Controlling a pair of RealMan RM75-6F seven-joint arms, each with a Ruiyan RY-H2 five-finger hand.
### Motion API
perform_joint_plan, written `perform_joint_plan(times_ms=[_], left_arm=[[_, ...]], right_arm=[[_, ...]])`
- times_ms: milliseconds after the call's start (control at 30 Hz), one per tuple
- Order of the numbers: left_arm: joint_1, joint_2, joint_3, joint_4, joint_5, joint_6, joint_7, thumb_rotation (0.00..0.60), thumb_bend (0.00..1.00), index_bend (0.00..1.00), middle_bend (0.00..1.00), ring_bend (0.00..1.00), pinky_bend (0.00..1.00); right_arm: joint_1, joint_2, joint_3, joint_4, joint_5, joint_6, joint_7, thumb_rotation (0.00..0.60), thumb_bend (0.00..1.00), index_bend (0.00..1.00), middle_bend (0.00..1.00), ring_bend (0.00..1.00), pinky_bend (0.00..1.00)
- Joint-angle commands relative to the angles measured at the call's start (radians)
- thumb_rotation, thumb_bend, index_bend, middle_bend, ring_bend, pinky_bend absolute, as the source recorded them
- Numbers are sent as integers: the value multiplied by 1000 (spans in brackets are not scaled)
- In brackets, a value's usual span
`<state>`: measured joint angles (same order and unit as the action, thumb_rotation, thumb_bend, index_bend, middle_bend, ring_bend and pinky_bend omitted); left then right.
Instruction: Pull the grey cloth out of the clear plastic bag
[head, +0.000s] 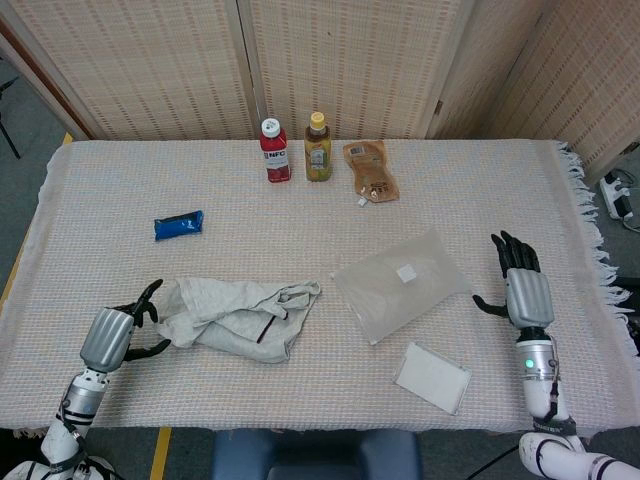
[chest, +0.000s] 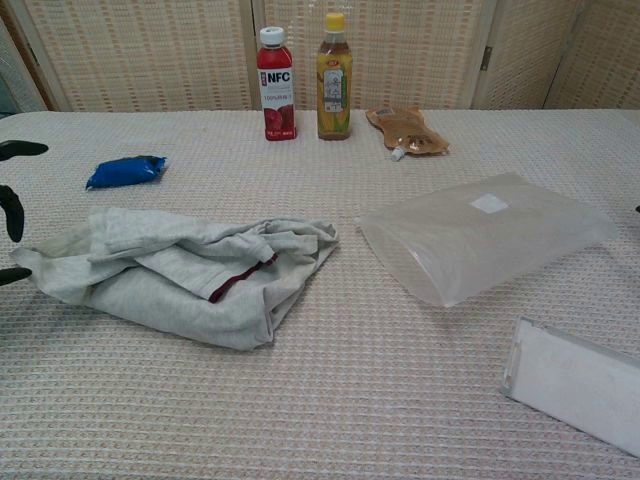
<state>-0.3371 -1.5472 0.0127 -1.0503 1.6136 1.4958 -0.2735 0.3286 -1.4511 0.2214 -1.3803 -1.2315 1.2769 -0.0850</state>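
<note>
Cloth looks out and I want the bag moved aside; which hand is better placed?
Right. The right hand is open beside the clear plastic bag; the left hand is open at the grey cloth, far across.
</note>
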Motion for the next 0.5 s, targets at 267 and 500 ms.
perform_joint_plan(times_ms=[267, 500], left_arm=[[151, 399, 76, -508, -33, 75, 388, 507, 149, 218, 148, 92, 152], [245, 420, 76, -456, -14, 200, 315, 508, 157, 247, 63, 2, 105]], right_arm=[[-235, 206, -168, -290, -240, 387, -314, 600, 97, 0, 0, 0, 0], [-307, 226, -188, -260, -293, 473, -182, 600, 92, 0, 0, 0, 0]])
